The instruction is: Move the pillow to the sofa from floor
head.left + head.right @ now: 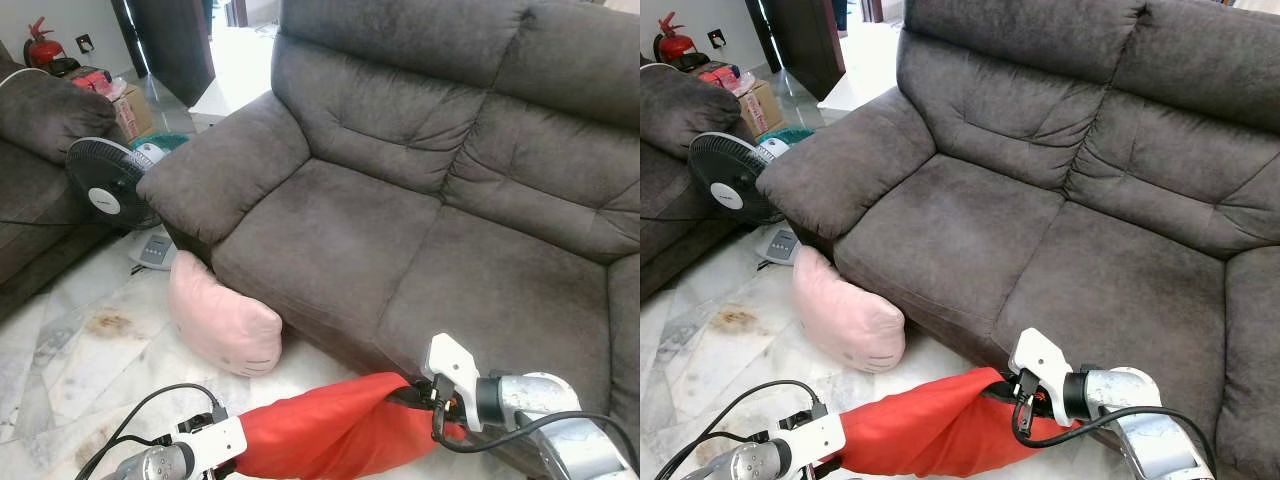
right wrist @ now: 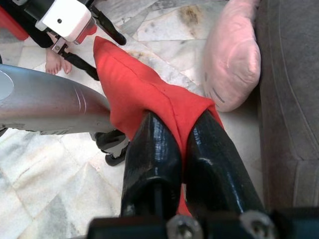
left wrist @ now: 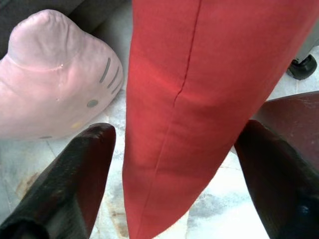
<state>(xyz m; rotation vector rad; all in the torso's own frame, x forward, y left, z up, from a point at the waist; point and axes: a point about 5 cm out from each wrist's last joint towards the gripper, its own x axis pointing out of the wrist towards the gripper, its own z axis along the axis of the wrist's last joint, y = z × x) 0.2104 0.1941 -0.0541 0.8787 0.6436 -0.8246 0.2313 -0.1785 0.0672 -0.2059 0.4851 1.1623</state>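
Two pillows seen: red pillow [image 1: 330, 425] — smooth, seamed, elongated — held above floor [image 1: 80, 370] before sofa [image 1: 400, 250]. Right gripper [image 2: 182, 144] pinched one corner; left gripper [image 3: 174, 164] fingers spread either side of it. Pink pillow [image 1: 222, 318] lay on floor against sofa. One fan [image 1: 105, 183].

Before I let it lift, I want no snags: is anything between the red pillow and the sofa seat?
Nothing visible is in the way. The red pillow hangs between both grippers: the right gripper is shut on one corner, while the left gripper straddles the other end with its fingers apart. The sofa seat is bare; the pink pillow lies aside on the floor.
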